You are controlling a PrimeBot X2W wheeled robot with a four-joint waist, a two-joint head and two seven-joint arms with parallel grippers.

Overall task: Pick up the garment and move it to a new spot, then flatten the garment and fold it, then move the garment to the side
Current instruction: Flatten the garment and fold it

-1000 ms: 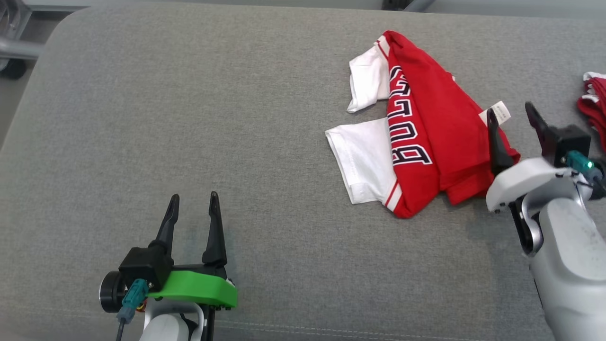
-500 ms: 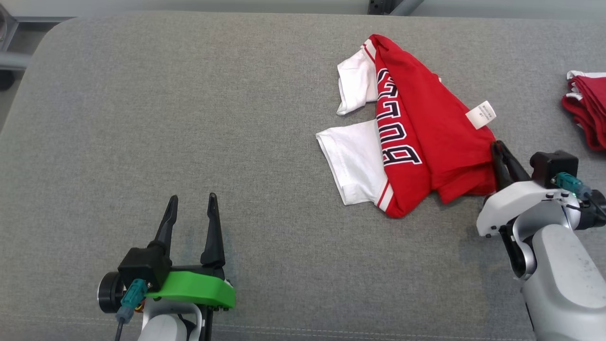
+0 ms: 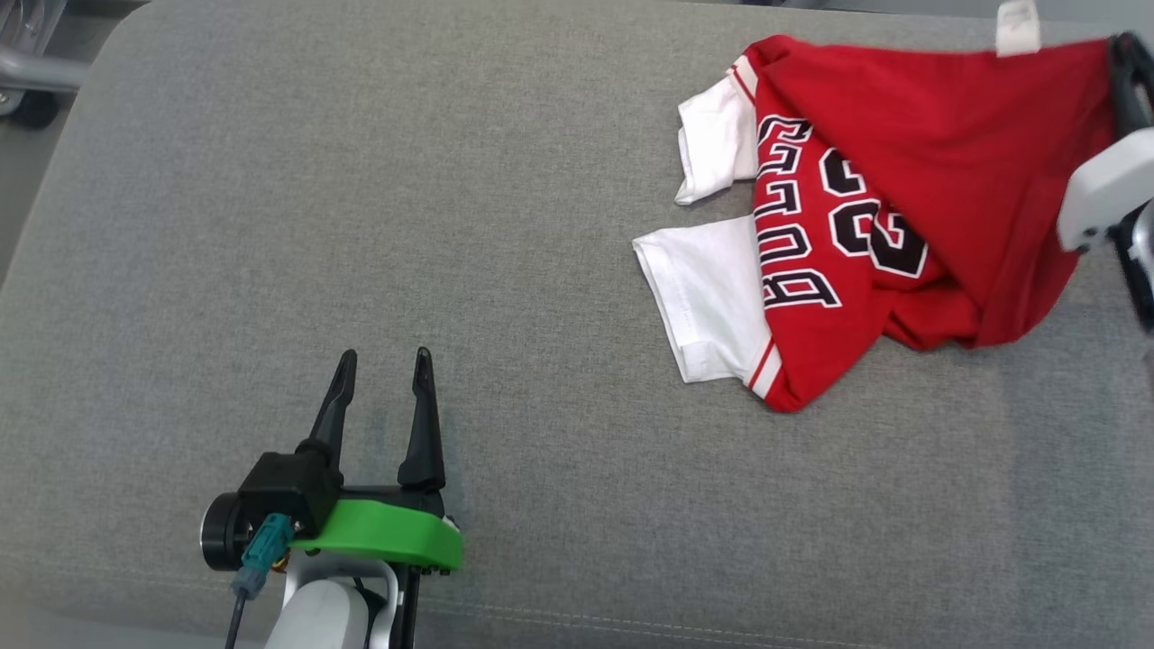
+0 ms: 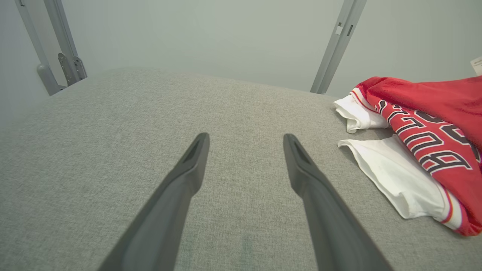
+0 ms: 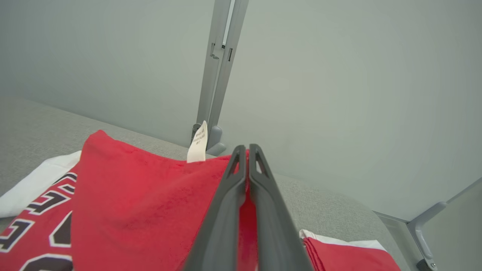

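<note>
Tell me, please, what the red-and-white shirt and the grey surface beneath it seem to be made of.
Red-and-white shirt: soft matte knit, likely cotton, since it drapes and creases. Grey padded surface: woven upholstery fabric, matte, with visible weave.

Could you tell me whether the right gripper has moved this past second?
Yes: the right gripper, shut on the red lettered jersey, rose up the head view, away from its white sleeves.

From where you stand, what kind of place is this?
Probably a robot test room, not a home: a wide grey fabric-covered work surface, bare grey metal frame posts before a plain pale wall, and a red-and-white printed jersey to handle.
</note>
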